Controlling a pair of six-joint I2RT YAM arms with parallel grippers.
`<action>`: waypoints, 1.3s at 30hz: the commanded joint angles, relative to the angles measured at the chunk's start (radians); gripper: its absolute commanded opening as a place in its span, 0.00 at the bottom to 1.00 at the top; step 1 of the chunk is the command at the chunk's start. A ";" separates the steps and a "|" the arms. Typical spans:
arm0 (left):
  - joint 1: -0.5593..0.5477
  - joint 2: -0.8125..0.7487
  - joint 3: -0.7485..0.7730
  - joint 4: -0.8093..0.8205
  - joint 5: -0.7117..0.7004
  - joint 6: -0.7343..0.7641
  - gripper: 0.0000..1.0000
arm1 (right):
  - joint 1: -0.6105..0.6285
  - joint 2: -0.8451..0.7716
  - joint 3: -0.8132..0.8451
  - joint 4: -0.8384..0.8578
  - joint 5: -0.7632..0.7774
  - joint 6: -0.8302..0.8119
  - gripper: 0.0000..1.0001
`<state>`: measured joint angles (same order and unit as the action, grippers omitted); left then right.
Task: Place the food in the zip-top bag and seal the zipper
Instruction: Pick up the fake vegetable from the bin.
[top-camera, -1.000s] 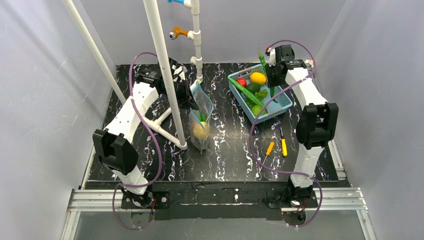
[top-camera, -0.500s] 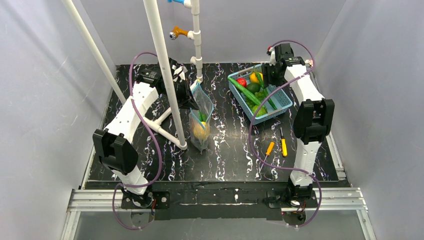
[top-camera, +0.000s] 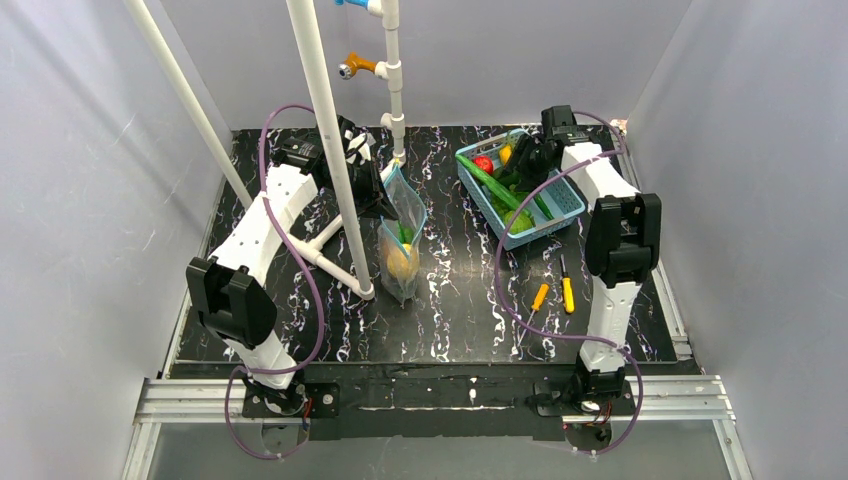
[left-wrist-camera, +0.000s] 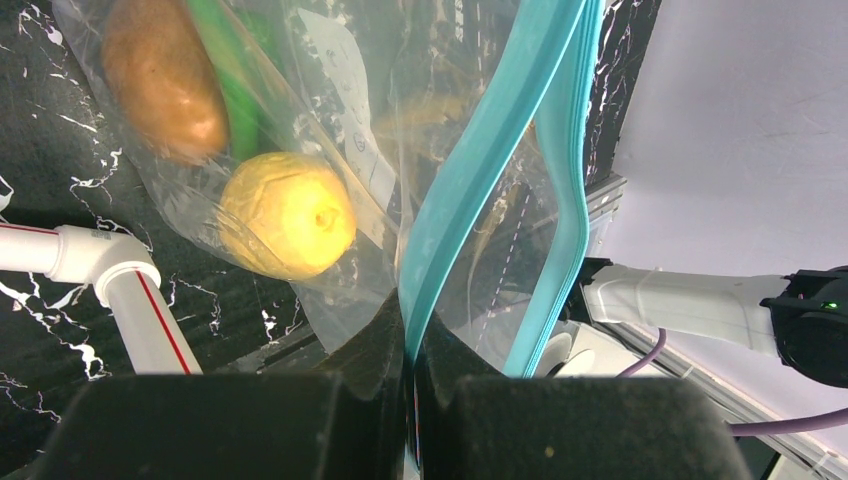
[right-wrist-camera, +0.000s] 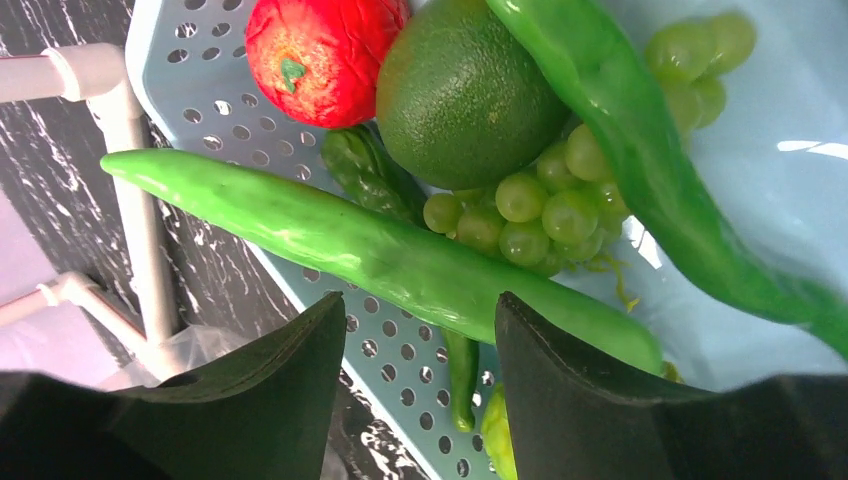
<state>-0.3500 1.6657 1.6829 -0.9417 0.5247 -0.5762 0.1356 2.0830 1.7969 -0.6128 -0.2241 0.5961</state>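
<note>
The clear zip-top bag (top-camera: 403, 240) hangs upright over the mat. My left gripper (top-camera: 375, 190) is shut on one side of its teal zipper (left-wrist-camera: 480, 150), and the mouth gapes open. Inside lie a yellow fruit (left-wrist-camera: 287, 215), a brown fruit (left-wrist-camera: 165, 80) and a green piece (left-wrist-camera: 225, 60). My right gripper (top-camera: 522, 163) stands open low over the light-blue basket (top-camera: 562, 214). Between and just beyond its fingers (right-wrist-camera: 420, 310) lies a long green pod (right-wrist-camera: 380, 250). Beside it are a red piece (right-wrist-camera: 320, 45), a round green fruit (right-wrist-camera: 470, 90), grapes (right-wrist-camera: 540, 200) and a second pod (right-wrist-camera: 650, 170).
A white pipe frame (top-camera: 330, 140) rises just left of the bag, with a foot bar (top-camera: 320, 258) on the mat. An orange-handled and a yellow-handled screwdriver lie on the mat in front of the basket, near the right arm.
My right gripper has come down and to the left into the basket and its jaws have widened. A green pod that stood up beside it now lies in the basket. The left arm has not moved.
</note>
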 joint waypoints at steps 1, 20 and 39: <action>-0.003 0.000 0.019 -0.011 0.023 0.009 0.00 | 0.010 -0.024 0.005 0.157 -0.040 0.090 0.63; -0.003 0.019 0.013 -0.060 0.001 0.039 0.00 | 0.068 0.306 0.405 0.133 -0.017 -0.326 0.71; -0.003 0.060 0.025 -0.062 -0.003 0.047 0.00 | 0.141 0.428 0.521 -0.038 0.115 -0.552 0.74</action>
<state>-0.3500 1.7306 1.6840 -0.9764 0.5194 -0.5449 0.2810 2.4641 2.2475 -0.5934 -0.1612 0.0643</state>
